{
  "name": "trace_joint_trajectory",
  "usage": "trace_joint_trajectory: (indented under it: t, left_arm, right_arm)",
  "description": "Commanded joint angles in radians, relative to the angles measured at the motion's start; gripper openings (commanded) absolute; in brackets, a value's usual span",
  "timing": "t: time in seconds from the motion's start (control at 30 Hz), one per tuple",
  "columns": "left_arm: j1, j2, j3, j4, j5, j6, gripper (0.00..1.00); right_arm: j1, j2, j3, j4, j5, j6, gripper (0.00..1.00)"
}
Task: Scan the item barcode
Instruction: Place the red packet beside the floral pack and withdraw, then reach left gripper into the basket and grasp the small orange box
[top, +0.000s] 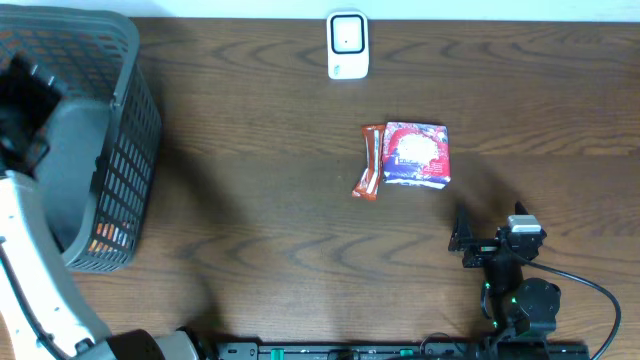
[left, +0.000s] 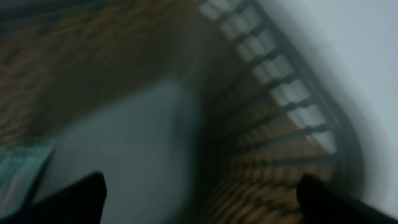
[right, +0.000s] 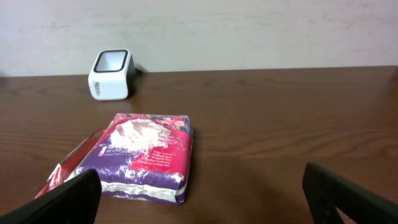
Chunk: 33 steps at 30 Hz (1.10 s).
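Your right hand (right: 205, 202) stands wide open, low over the dark, wood-grained tabletop (right: 286, 112). Its two black fingers (right: 68, 198) are cut off at the bottom corners of the wrist view, and nothing lies between them. Ahead of it and to the left lies the packet (right: 149, 152), a soft, pillow-shaped plastic pouch. It is glossy purple and pink, with a white picture on its face and crimped white ends. The print is too small to read, and you cannot tell whether a barcode faces up. Right against its left edge is a narrow wrapper (right: 65, 168) of shiny red and orange foil, partly hidden behind a finger in the wrist view. From overhead it shows as a slim strip alongside the packet. Beyond both, near the far edge of the tabletop, stands the scanner (top: 348, 45), a small white block with rounded corners and a dark-rimmed window.

Your left hand (left: 199, 208) is well apart from all this, at the basket (top: 135, 150), a dark grey plastic tub with lattice walls at the left end. How deep it reaches you cannot tell. Its wrist view is badly blurred. You can make out the ribbed wall, a smooth grey floor and two dark fingertips far apart at the bottom corners, so this hand is open and holds nothing. A pale teal shape at the left edge is too smeared to name. From overhead, something orange shows through the lattice low in the basket, unidentifiable.
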Motion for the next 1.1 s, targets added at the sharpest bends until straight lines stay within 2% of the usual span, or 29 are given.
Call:
trace_joint_trajectory:
  t: [0.0, 0.1, 0.23, 0.4, 0.6, 0.87, 1.07]
  left_arm:
    - [0.113, 0.051, -0.025, -0.192, -0.057, -0.179, 0.98]
    - [0.127, 0.085, -0.053, -0.283, -0.071, -0.276, 0.98]
    - [0.132, 0.134, -0.056, -0.368, -0.159, -0.422, 0.98]
    - [0.131, 0.219, -0.056, -0.456, -0.168, -0.460, 0.98]
    - [0.131, 0.357, -0.059, -0.554, -0.163, -0.591, 0.98]
    - [0.131, 0.491, -0.072, -0.557, -0.106, -0.590, 0.98]
    - [0.124, 0.549, -0.126, -0.483, -0.108, -0.583, 0.98]
  right_arm:
    - [-0.018, -0.006, -0.002, -0.003, 0.009, 0.000, 0.99]
    - [-0.017, -0.006, -0.002, -0.004, 0.009, 0.000, 0.99]
    - [-0.017, -0.006, -0.002, -0.004, 0.009, 0.000, 0.99]
    - [-0.018, -0.006, -0.002, -0.004, 0.009, 0.000, 0.99]
    - [-0.017, -0.006, -0.002, -0.003, 0.009, 0.000, 0.99]
    - [-0.018, -0.006, -0.002, -0.004, 0.009, 0.000, 0.99]
    - [-0.017, -0.006, -0.002, -0.004, 0.009, 0.000, 0.99]
